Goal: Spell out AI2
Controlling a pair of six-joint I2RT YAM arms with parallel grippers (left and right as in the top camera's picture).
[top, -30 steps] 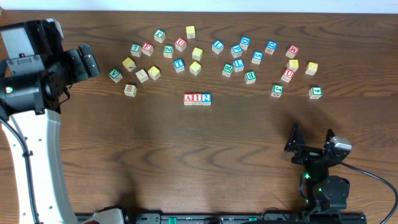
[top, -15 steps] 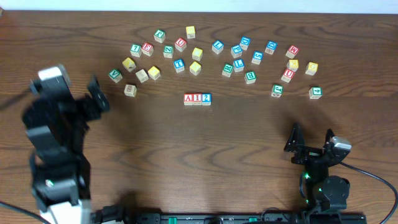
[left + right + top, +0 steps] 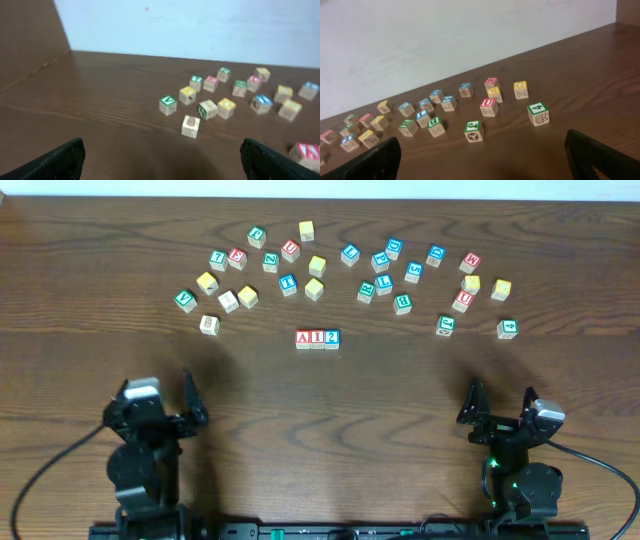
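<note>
The red-framed A cube [image 3: 303,338], the I cube [image 3: 317,338] and the blue-framed 2 cube [image 3: 331,338] stand side by side in a row, touching, near the table's middle. My left gripper [image 3: 157,392] is open and empty at the near left, well short of the row. In the left wrist view [image 3: 162,167] its fingers [image 3: 55,162] stand wide apart, and a blurred red-framed cube [image 3: 305,151] shows at the right edge. My right gripper [image 3: 502,395] is open and empty at the near right. The right wrist view [image 3: 482,165] does not show the row.
Several loose alphabet cubes lie scattered in a band across the far half of the table [image 3: 400,430]. The nearest are a picture cube [image 3: 208,325], a green cube [image 3: 445,326] and a green 4 cube [image 3: 507,329]. A pale wall [image 3: 200,25] stands behind the table.
My left arm has swung from the far left of the table down to the near left edge, with its gripper open. The right arm and the cubes have not moved.
</note>
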